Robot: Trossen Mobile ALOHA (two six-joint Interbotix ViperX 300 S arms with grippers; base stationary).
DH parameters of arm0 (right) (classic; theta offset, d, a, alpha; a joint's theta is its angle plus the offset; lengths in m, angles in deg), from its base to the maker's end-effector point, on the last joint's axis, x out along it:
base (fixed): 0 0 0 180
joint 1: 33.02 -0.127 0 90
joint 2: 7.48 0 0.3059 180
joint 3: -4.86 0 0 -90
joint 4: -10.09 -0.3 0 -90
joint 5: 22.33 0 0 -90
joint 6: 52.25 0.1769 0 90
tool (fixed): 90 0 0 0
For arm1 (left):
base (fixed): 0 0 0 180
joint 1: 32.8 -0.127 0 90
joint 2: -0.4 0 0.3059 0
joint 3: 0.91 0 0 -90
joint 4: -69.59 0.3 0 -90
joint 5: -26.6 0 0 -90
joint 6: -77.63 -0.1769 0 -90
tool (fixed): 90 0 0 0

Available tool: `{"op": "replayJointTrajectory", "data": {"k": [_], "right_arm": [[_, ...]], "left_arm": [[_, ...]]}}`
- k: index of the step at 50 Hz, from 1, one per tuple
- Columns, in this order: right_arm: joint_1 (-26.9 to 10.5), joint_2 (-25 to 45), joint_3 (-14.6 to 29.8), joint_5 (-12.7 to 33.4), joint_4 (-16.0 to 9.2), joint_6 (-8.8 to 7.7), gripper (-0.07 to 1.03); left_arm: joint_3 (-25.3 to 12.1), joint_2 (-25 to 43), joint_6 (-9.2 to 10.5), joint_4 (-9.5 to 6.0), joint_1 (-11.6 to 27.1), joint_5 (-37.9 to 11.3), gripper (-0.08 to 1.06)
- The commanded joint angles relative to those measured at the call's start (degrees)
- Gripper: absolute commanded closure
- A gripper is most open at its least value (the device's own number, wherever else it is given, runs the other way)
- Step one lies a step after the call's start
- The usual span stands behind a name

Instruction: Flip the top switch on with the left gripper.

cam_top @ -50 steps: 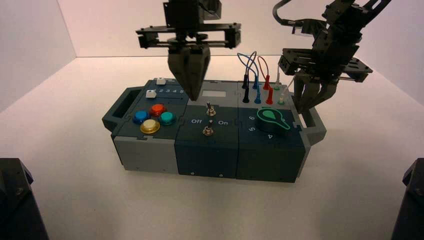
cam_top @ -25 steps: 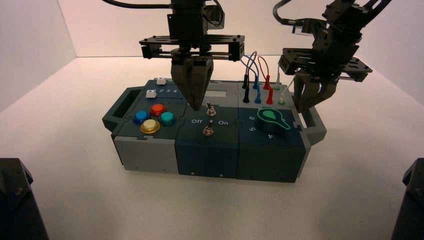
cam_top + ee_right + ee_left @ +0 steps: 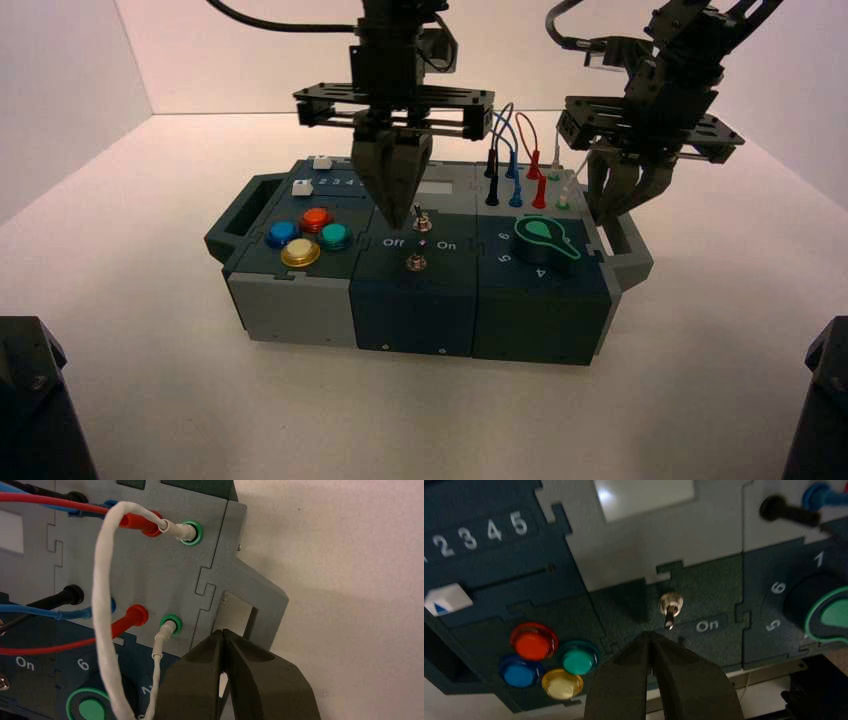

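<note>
Top switch: your silvery toggle point(image 3: 422, 223) sits in the box's middle section, just behind the "Off" and "On" lettering; its lever leans toward that lettering.
Left end effector point(image 3: 399, 226): you have it just beside the top switch, its fingers pressed together.
Bottom switch: the other toggle point(image 3: 416, 261) is in front of the top switch.
Buttons: red point(image 3: 316, 219), blue point(image 3: 282, 234), green point(image 3: 334, 236) and yellow point(image 3: 300, 252), left of the top switch.
Sliders: two white caps point(image 3: 302, 187) point(image 3: 322, 162), left of and behind the top switch, near "2 3 4 5".
Knob: green and black point(image 3: 541, 240), right of the top switch; "6" and "5" are readable beside it.
Wires: black, blue, red and white point(image 3: 104, 605), behind and right of the top switch.
Right end effector point(image 3: 600, 222): parked at the box's right handle, well apart from the top switch, fingertips together.
</note>
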Motion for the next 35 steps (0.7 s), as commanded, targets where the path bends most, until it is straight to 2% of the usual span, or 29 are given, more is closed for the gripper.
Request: {"op": "replayJointTrajectory", "data": {"k": [1,5,35], "right_arm": [[-0.35,0.88,-0.88,-0.35,0.53,-1.67,0.99],[-0.35,0.88,-0.88,-0.35,0.62,-1.67,0.99],[-0.35,0.97,-0.88,-0.62,0.62,-1.85,0.99]], "left_arm": [[-2.64,-0.26,0.09,0.70,0.18,-1.05,1.01],[-3.34,0.00,0.09,1.14,0.18,-1.32,1.01],[-4.92,1.49,-0.35,0.88,2.02,-1.76,1.01]]}}
